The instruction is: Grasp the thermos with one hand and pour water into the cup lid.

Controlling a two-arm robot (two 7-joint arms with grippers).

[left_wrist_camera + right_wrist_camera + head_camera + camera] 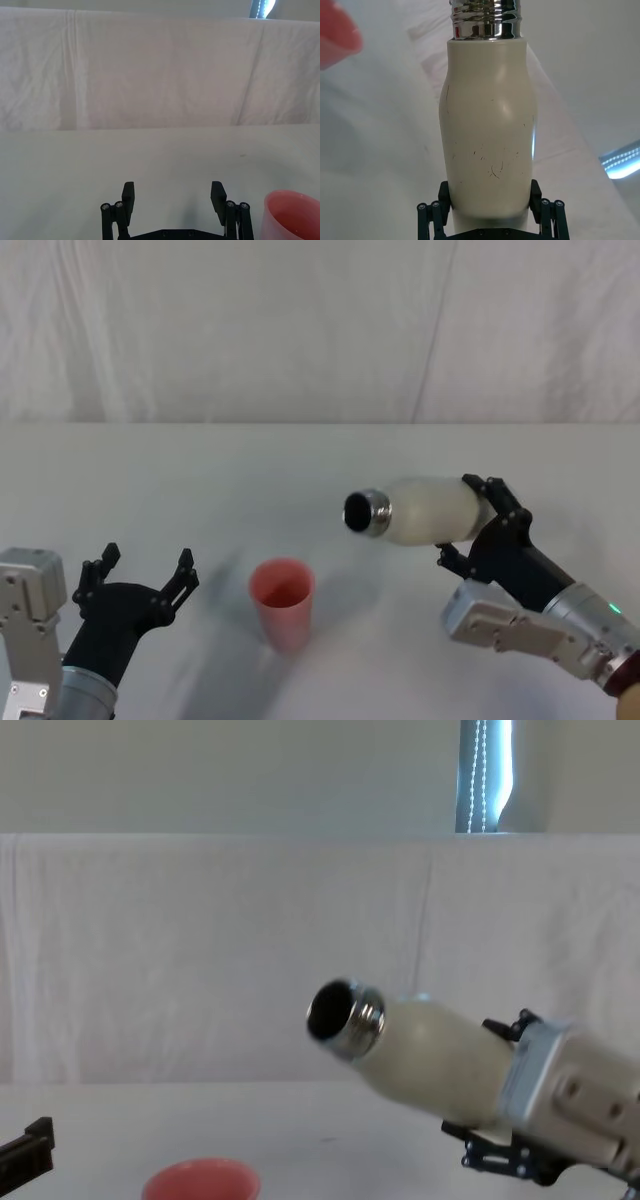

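The cream-white thermos [425,510] is held in the air, tipped on its side, its open chrome neck [364,512] pointing left. My right gripper [478,522] is shut on its lower body; the black fingers [536,195] clasp both sides of the thermos [490,135]. From the chest the thermos [430,1055] hangs tilted, mouth up-left. The pink cup lid stands upright on the table, below and left of the mouth. My left gripper [140,580] rests open at the table's left, holding nothing.
The white table [300,460] runs back to a white cloth backdrop [320,330]. A bright window strip [485,775] shows above the backdrop.
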